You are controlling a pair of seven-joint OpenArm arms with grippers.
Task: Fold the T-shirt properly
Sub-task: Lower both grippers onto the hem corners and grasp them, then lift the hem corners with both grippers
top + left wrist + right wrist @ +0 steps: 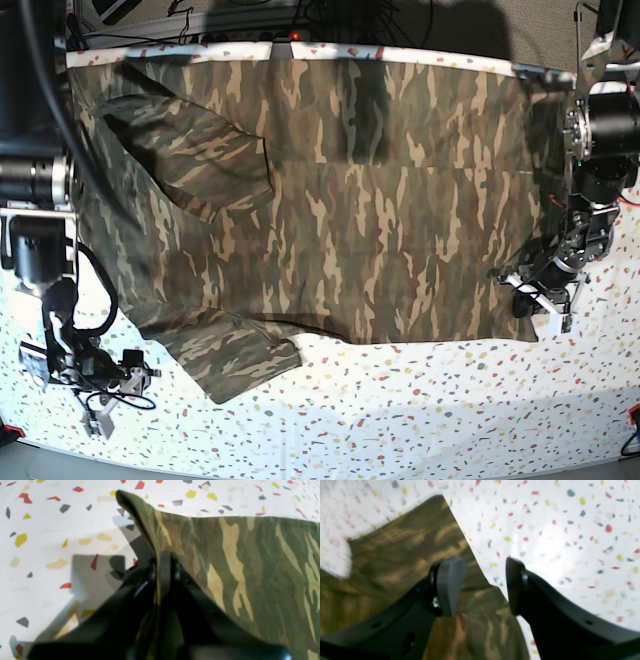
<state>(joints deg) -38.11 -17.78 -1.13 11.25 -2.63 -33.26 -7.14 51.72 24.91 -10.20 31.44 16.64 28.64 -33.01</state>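
The camouflage T-shirt [350, 200] lies spread across the speckled white table [420, 400]. Its far sleeve [190, 160] is folded in over the body, and its near sleeve [235, 360] lies flat. My left gripper [535, 300] is at the shirt's hem corner. In the left wrist view it [163, 562] is shut on the cloth edge [140, 512], which stands lifted off the table. My right gripper [110, 385] hovers beside the near sleeve. In the right wrist view it [482, 587] is open and empty, with one pad [450, 585] over the cloth [395, 555].
Cables [200, 25] and dark equipment run along the table's back edge. The arm bases stand at the left [35, 180] and right [605, 130] sides. Bare speckled tabletop lies in front of the shirt. The table's front edge [300, 462] is near.
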